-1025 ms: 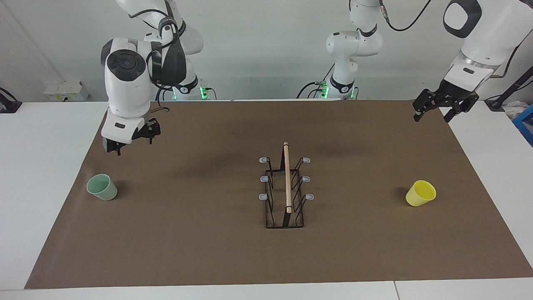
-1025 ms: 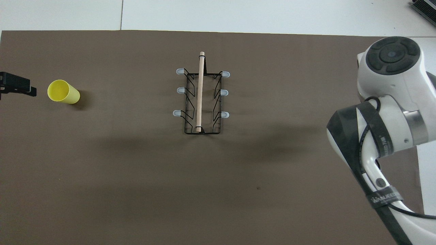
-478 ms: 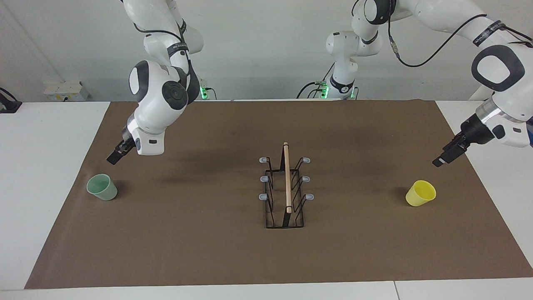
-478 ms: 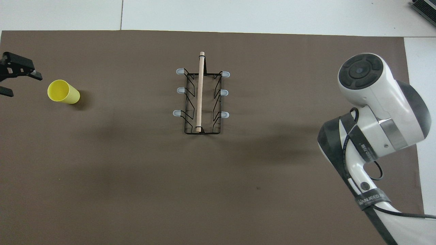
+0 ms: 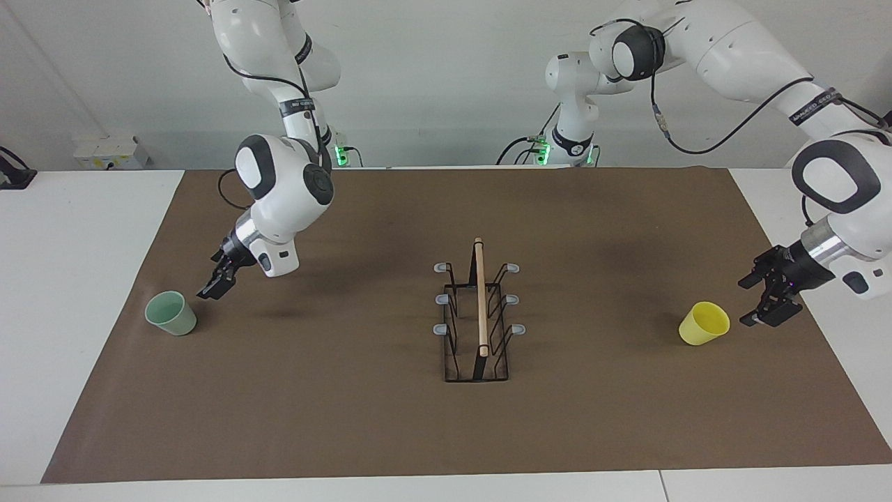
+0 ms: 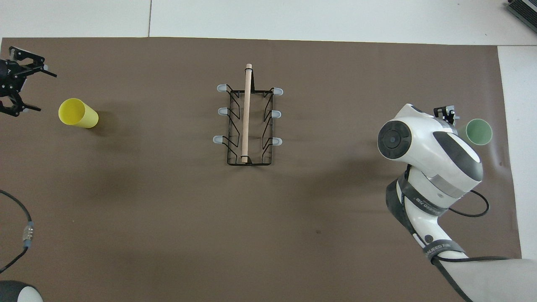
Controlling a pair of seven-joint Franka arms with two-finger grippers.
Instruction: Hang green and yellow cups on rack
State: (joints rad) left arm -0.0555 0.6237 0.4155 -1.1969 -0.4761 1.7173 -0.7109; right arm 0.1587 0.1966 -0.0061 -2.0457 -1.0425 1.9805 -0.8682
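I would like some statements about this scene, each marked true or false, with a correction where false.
1. The yellow cup hangs on the rack. False: it lies on the brown mat, toward the left arm's end.
2. The left gripper is open beside the yellow cup. True.
3. The right gripper holds the green cup. False: it is open, close to the cup, holding nothing.
4. No cup is on the rack's pegs. True.

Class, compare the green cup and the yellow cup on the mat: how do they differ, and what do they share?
The green cup is pale mint; the yellow cup is bright. The green cup sits toward the right arm's end beside the right gripper; the yellow cup sits toward the left arm's end beside the left gripper. Both are handleless, similar-sized and unheld.
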